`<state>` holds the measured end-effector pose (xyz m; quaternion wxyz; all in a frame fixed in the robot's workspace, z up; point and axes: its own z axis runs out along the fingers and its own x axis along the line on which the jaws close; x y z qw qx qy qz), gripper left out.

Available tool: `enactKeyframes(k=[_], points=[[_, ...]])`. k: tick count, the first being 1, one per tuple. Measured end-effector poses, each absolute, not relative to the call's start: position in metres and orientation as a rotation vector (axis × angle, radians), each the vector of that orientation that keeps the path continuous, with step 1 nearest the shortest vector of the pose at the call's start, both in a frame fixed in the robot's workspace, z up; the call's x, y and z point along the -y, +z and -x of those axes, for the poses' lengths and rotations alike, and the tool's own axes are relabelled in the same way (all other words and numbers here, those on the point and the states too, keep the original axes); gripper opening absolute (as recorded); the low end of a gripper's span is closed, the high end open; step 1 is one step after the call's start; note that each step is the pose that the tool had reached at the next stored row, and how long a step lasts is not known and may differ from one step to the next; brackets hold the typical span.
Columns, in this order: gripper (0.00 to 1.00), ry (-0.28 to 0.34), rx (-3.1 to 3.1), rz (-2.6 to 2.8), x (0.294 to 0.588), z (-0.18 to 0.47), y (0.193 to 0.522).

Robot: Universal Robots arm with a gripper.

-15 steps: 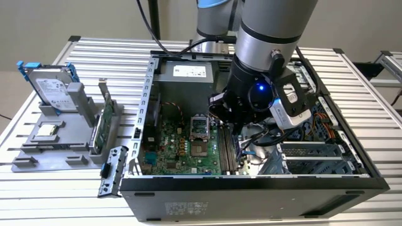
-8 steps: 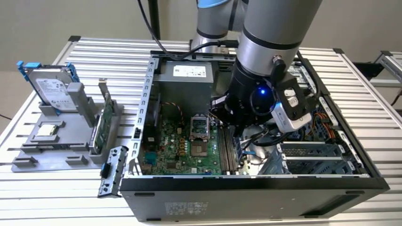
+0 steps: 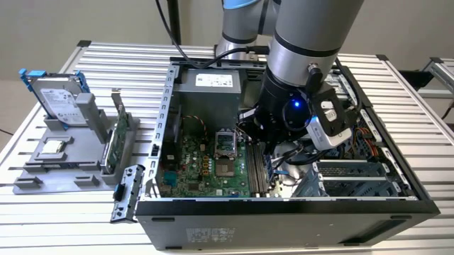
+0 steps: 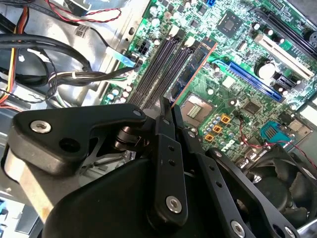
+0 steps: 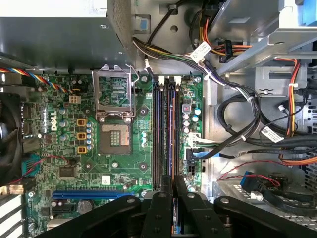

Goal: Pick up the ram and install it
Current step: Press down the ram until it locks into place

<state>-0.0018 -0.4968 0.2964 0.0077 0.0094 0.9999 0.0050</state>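
Inside the open computer case point(image 3: 284, 218) on the slatted bench point(image 3: 418, 122), we see the arm's hand point(image 4: 167, 110) pinching the ram point(image 4: 193, 64) near its middle. The stick stands on edge along the memory slots point(image 5: 159, 134) beside the processor socket point(image 5: 115, 134); we cannot tell whether it is seated. A hard drive point(image 3: 60, 101) and green card point(image 3: 120, 135) stand at the exterior view's left.

Arm point(image 3: 305, 32): grey, it stands nearly upright and reaches down.
Wrist point(image 3: 287, 106): black, a blue light shines on it.
Pincer point(image 5: 173, 181): points down, both black fingers pressed on the ram point(image 4: 194, 67).
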Motion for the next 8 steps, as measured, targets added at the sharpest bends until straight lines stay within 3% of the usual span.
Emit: enactKeyframes(k=[8], points=[[0.00,0.020,-3.126,-0.029,0.4966,0.0017,0.2887]])
